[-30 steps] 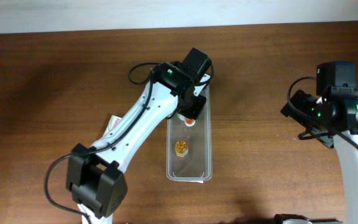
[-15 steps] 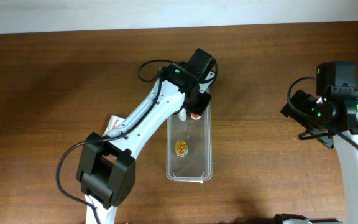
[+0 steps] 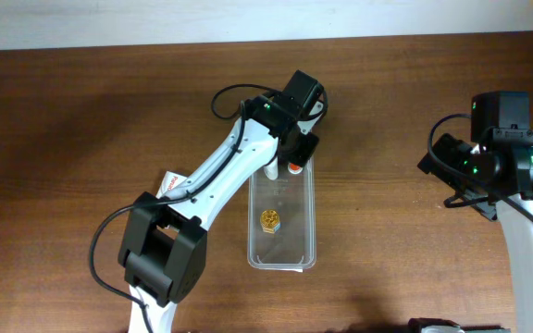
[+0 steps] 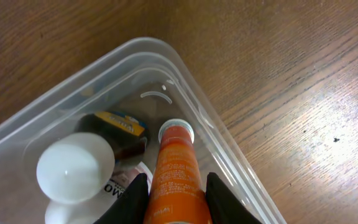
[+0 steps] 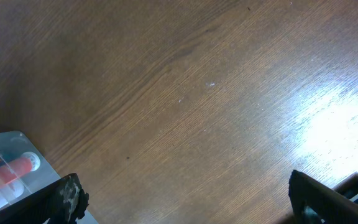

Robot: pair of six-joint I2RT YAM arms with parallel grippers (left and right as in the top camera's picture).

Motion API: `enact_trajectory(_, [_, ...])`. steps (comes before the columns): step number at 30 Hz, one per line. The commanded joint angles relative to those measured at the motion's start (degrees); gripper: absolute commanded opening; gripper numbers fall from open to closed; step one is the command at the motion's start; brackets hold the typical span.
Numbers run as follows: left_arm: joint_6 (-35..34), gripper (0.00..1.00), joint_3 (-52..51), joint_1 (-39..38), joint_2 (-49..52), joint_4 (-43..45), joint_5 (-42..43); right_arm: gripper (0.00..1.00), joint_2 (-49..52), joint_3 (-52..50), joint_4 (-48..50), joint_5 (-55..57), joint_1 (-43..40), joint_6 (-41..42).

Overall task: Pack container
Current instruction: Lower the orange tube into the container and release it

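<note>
A dark wooden table (image 3: 109, 120) is seen, with the clear container (image 3: 285, 248) laid lengthwise near its middle. At the container's far end, an orange tube (image 4: 176, 146) is gripped between the closed fingers of the left end effector (image 4: 176, 190) (a white-capped bottle (image 4: 74, 167) stands beside it, inside). The right end effector (image 5: 185, 186), well to the container's right, is spread wide with nothing gripped

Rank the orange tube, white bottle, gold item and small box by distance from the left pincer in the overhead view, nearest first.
1. orange tube: between the fingers of the left pincer, at the far end of the container.
2. white bottle: just left of the tube, at the same end.
3. gold item: mid-container.
4. small box: outside the container, to its left, partly hidden.
</note>
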Motion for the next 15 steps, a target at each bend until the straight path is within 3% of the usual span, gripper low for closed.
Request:
enact_trajectory(1, [0.92, 0.40, 0.68, -0.07, 1.90, 0.55, 0.00, 0.98, -0.07, 0.42, 0.13, 0.11, -0.42, 0.35])
enact_trajectory(8, [0.90, 0.48, 1.60, -0.07, 1.88, -0.33, -0.44, 0.99, -0.07, 0.42, 0.13, 0.11, -0.42, 0.35])
enact_trajectory(15, [0.90, 0.53, 9.40, -0.07, 1.81, -7.43, -0.44, 0.98, -0.07, 0.42, 0.13, 0.11, -0.42, 0.35])
